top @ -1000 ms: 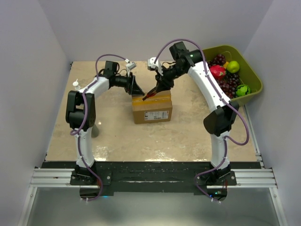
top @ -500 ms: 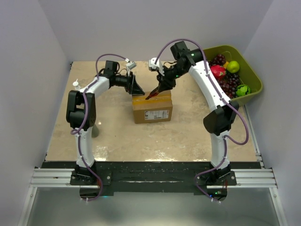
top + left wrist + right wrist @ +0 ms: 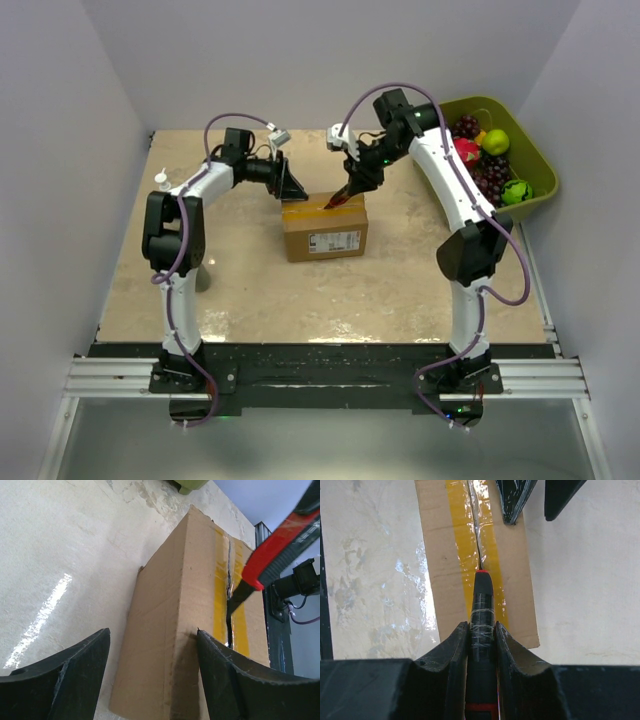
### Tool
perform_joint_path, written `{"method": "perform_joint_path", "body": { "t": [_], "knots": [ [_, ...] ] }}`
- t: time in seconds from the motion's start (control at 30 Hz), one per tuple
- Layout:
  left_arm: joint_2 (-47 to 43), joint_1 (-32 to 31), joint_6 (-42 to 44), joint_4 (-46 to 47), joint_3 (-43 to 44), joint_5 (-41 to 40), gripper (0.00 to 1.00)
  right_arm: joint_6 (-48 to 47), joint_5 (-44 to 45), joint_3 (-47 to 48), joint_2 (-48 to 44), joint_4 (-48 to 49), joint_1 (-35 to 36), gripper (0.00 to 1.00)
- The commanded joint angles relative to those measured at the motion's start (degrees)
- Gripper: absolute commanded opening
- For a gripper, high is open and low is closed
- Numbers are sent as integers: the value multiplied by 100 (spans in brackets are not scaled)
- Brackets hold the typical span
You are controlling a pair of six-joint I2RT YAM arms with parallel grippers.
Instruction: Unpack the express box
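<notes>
Mid-frame, the express box: stiff cardboard, likely light, its tape slick; hold the bare sides. The right claw clamps a knife cutting that tape; the left claw is spread at the box's end.

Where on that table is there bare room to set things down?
Bare table lies between the express box and the near edge, and between box and right arm. Crowded at the box's top: left fingers, right fingers, cutter.
</notes>
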Motion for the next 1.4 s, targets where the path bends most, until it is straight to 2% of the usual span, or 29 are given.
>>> {"method": "perform_joint_path", "body": {
  "t": [0.0, 0.13, 0.27, 0.37, 0.4, 0.5, 0.67, 0.8, 0.93, 1.13, 1.37],
  "knots": [
    [124, -68, 245, -79, 117, -104, 76, -269, 530, -82, -357, -348, -264, 0],
    [-157, -68, 368, -8, 555, 160, 85, -190, 451, 41, -322, -340, -273, 0],
    [-1349, -243, 490, 870, 162, -191, 94, -102, 416, 138, -304, -348, -264, 0],
    [-1485, -542, 1333, -57, 441, -218, 96, -76, 398, 120, -296, -348, -264, 0],
    [-1450, -734, 1971, -801, 590, -279, 96, -67, 389, 120, -287, -340, -264, 0],
    [-1397, -1086, 3176, -1623, 330, -620, 96, -15, 345, 173, -234, -340, -264, 0],
    [-1432, -1325, 4304, -1871, -198, -1289, 93, 73, 424, 305, -207, -348, -273, 0],
    [-1493, -1307, 4412, -1442, -759, -1956, 91, 21, 495, 130, -391, -348, -273, 0],
    [-1503, -1307, 4429, -1203, -1122, -2204, 87, 21, 574, -90, -506, -348, -273, 0],
    [-1686, -1316, 5044, -1055, -1605, -2643, 82, 161, 609, -117, -620, -348, -378, 0],
    [-1582, -1316, 5053, -940, -1518, -2828, 81, 74, 881, -714, -1164, -357, -449, 0]
  ]
}}
